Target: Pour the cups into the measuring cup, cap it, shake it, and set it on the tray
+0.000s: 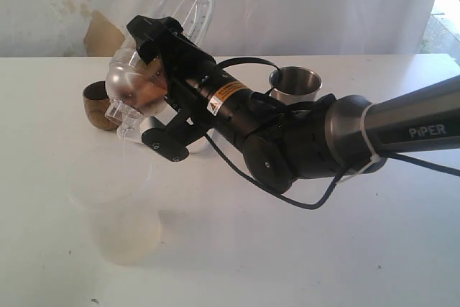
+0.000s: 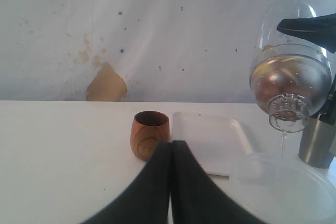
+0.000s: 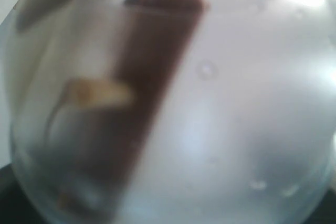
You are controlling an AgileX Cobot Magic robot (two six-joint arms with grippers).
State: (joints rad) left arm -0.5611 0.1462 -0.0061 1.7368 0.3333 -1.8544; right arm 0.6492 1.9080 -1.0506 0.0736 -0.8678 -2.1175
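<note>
Pour step is judged to be in hand. A clear vessel is held aloft, tipped mouth-down and clamped in the right gripper (image 1: 162, 91), pouring into the frosted measuring cup at near left. The left gripper (image 2: 171, 148) is pinched closed and empty. Next, the measuring cup is to be capped, shaken and lowered onto the tray (image 2: 210, 135), just right of the wooden cup (image 1: 97, 106).

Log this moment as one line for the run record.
right fingers: shut on clear vessel, mouth down, pouring into frosted measuring cup | left fingers: shut, empty | wooden cup, steel tumbler: on table | tray: bare
</note>
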